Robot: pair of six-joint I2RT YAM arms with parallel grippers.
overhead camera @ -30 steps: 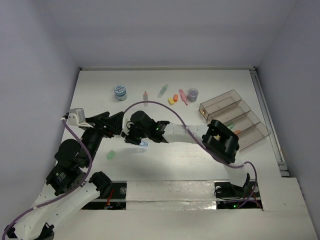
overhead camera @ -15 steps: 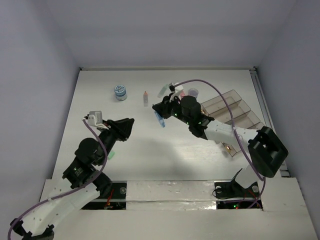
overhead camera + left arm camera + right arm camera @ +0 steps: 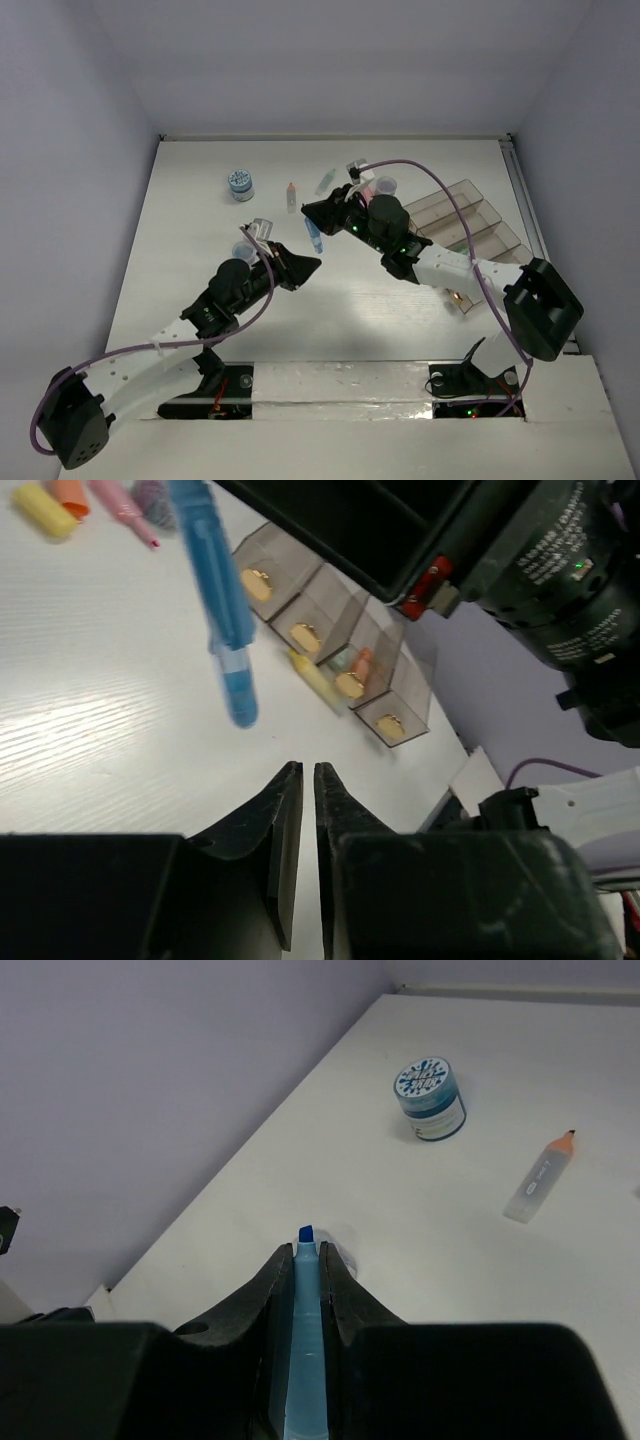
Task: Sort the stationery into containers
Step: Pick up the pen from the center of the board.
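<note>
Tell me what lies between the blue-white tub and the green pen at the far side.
In the top view, a small orange-capped pen lies between the blue-white tub and the green pen, touching neither.

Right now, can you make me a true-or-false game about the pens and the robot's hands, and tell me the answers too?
1. The right gripper is holding a blue pen. True.
2. The left gripper is holding a pen too. False: its fingers are almost together with nothing between them.
3. The blue-white tub sits inside the tray. False: it stands on the table, far from the tray.
4. An orange-tipped pen lies on the table near the blue-white tub. True.
</note>
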